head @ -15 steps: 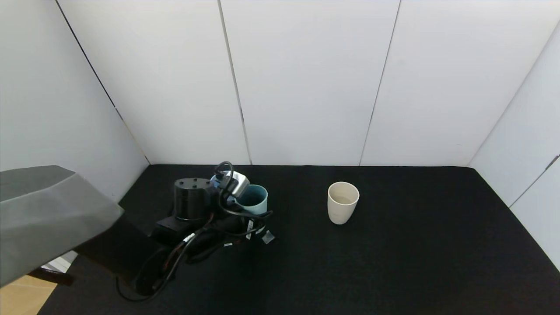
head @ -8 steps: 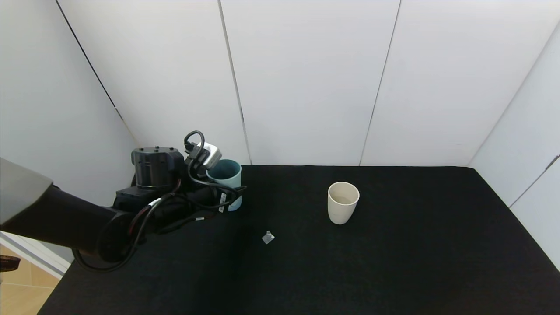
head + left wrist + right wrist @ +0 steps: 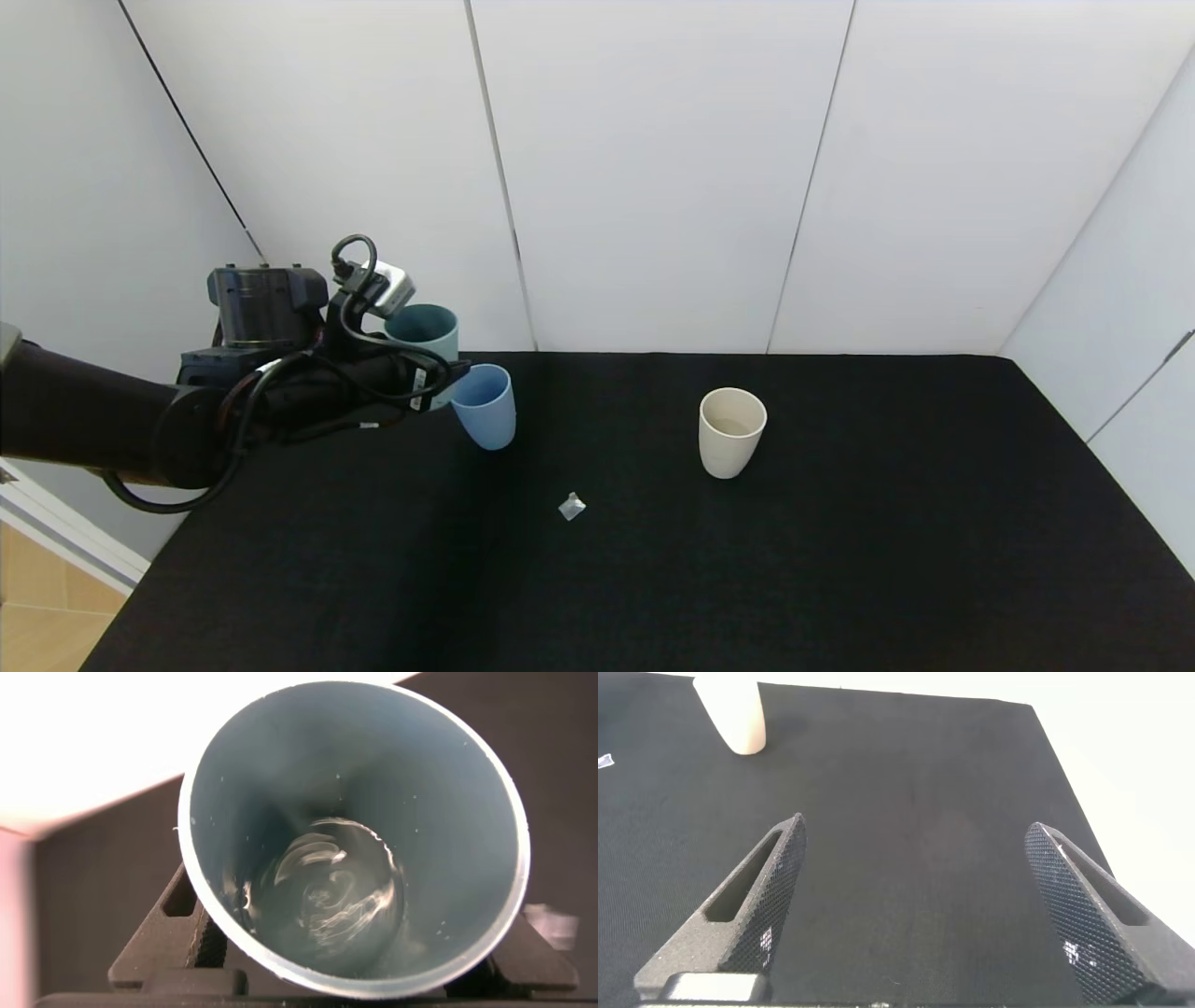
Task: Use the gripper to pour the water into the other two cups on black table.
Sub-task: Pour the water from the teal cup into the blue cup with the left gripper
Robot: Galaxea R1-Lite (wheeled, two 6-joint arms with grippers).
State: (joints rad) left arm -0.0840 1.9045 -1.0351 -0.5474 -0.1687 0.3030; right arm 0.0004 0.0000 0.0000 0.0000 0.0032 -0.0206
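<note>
My left gripper (image 3: 431, 378) is shut on the teal-green tumbler (image 3: 423, 329) and holds it upright above the black table (image 3: 840, 560), at the far left. In the left wrist view the tumbler (image 3: 439, 793) fills the frame, with a little water (image 3: 332, 901) swirling at its bottom and a black finger (image 3: 163, 943) beside it. The light blue cup (image 3: 485, 408) stands on the table just right of and below the held tumbler. The cream-beige cup (image 3: 731, 432) stands farther right and also shows in the right wrist view (image 3: 733, 714). My right gripper (image 3: 915, 849) is open and empty over the table.
A small clear crumpled scrap (image 3: 571, 506) lies on the table in front of the light blue cup. White wall panels (image 3: 653, 187) close off the back and both sides. The table's left edge (image 3: 140, 597) drops to a wooden floor.
My left gripper has lifted the teal-green tumbler up and to the left. The light blue cup, hidden behind the arm before, now shows.
</note>
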